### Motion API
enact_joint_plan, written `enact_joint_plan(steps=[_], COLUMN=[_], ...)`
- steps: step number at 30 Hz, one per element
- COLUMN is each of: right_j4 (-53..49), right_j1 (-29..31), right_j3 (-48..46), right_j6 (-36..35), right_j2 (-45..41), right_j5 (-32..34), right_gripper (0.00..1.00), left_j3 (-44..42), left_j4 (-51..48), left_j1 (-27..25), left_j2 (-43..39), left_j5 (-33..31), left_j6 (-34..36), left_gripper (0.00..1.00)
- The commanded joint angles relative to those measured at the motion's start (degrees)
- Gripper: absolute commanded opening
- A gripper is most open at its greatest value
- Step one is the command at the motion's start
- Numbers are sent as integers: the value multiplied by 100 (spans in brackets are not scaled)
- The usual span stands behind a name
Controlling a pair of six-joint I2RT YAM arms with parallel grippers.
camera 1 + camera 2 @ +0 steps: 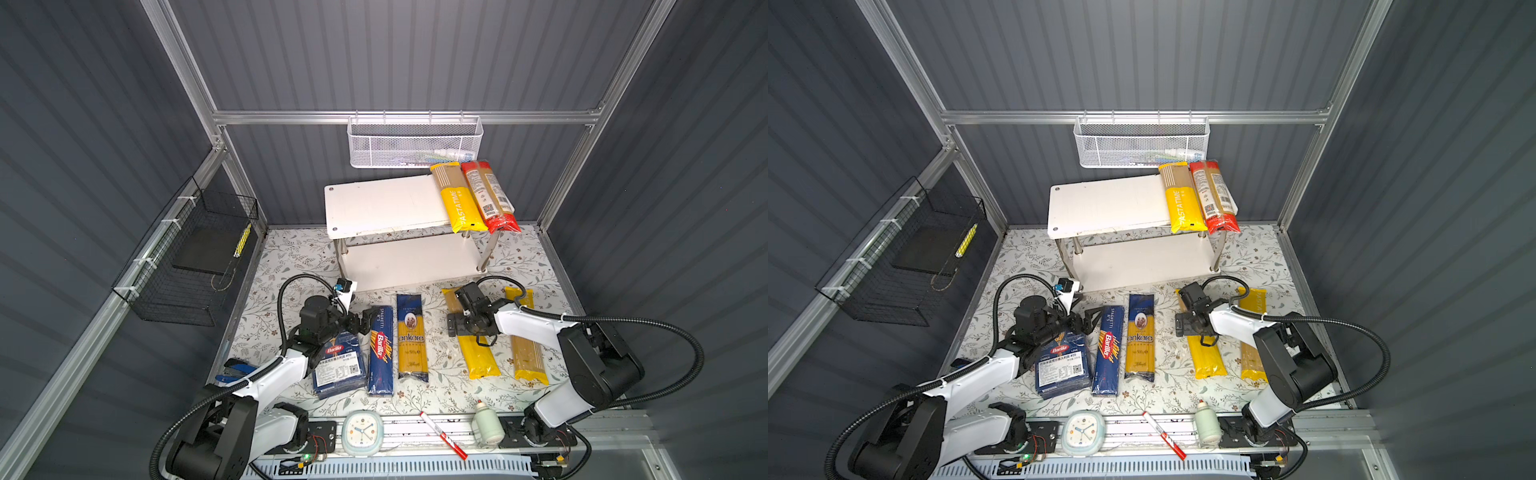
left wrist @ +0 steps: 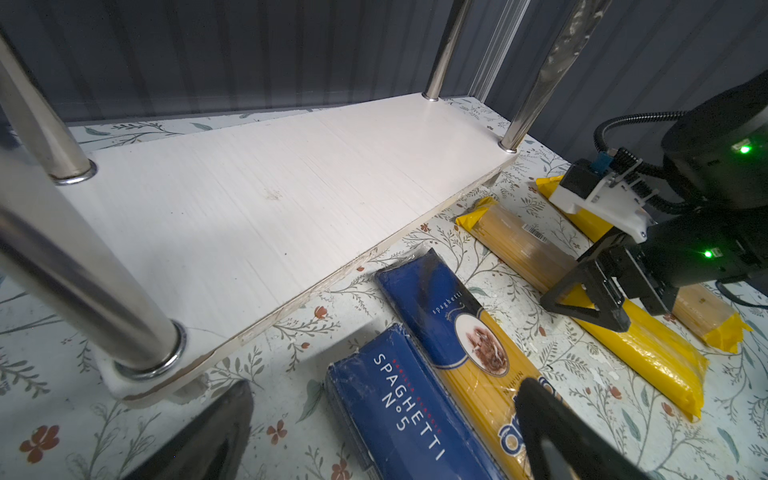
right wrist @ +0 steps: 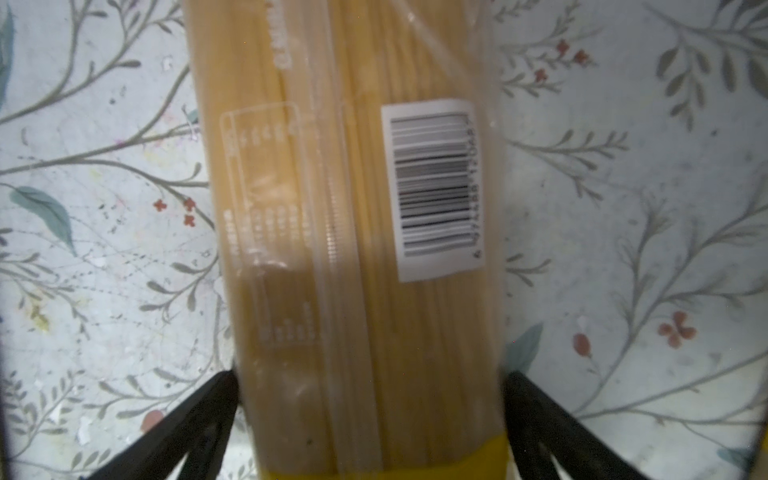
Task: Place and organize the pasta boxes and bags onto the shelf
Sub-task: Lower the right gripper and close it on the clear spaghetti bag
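The white two-tier shelf [image 1: 382, 208] stands at the back. A yellow Pastatime bag [image 1: 457, 199] and a red-and-clear bag [image 1: 490, 199] lie on the right end of its top board. On the floral mat in front lie the wide Barilla box [image 1: 338, 365], the narrow Barilla box [image 1: 381, 353], the ankara bag [image 1: 411, 340] and two yellow bags [image 1: 480, 357] [image 1: 528, 353]. My left gripper [image 1: 361, 320] hangs open over the narrow box's far end [image 2: 407, 411]. My right gripper [image 1: 457, 328] is open and straddles a yellow bag [image 3: 357, 249], one finger [image 3: 199, 415] on each side.
A white mesh basket [image 1: 415, 143] hangs on the back wall above the shelf. A black wire basket [image 1: 187, 266] hangs on the left wall. Along the front rail lie a clock [image 1: 361, 432], a red marker [image 1: 442, 434] and a small bottle [image 1: 488, 424]. The shelf's lower board [image 2: 270, 199] is bare.
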Motion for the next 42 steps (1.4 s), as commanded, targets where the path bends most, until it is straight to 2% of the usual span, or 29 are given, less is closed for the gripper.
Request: enact_joint_plan(steps=[1,5,15,22,29,33,37,42], right_j4=[-319,-235,-299,-318,-319,-253,-237,-257], right_j1=[12,14,12,15,15,13,12,21], right_j3=[-188,-206,-232,-203,-113,-131,-86,-4], right_j6=[186,265,506,413,383,423,413,367], right_j2=[58,81,46,-151,-95,-181,-285,-540], right_j5=[-279,-443,-235,-81,-125,-144,-115,-105], right_gripper=[99,98,89,72,58,45,44,36], left_j3=[97,97,83,87,75,79,88,74], left_j4=[-53,-53,-75,-75,-96,-81,-74,-69], left_j1=[-10,-10,-10,-10,-10,-10,-10,-10], left_j2=[19,10,-50,-52,-63,-61,-41,-37], left_j5=[-15,-10,-19,-15,-15,-15,-15,-15], left_j6=[45,47,57,65,70,62,65,65], left_gripper=[99,99,99,99,99,99,99,99])
